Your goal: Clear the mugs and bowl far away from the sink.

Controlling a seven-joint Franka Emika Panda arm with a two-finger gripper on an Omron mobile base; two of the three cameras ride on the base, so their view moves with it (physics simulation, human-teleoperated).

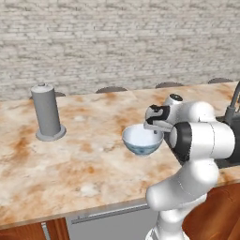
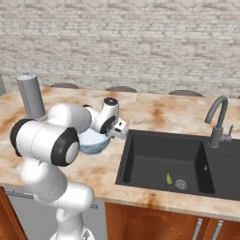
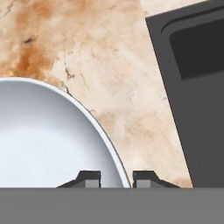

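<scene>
- One bowl, pale blue-white, upright on the marbled table, just left of the black sink.
- Tool: one finger inside the rim, one outside, narrowly spread; contact cannot be told.
- Grey canister, well apart.

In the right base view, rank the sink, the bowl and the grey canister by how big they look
1. Sink, clearly the largest.
2. and 3. Bowl and grey canister: unsure. The arm hides much of the bowl, and the canister stands farther back, so I would not rank them.
</scene>
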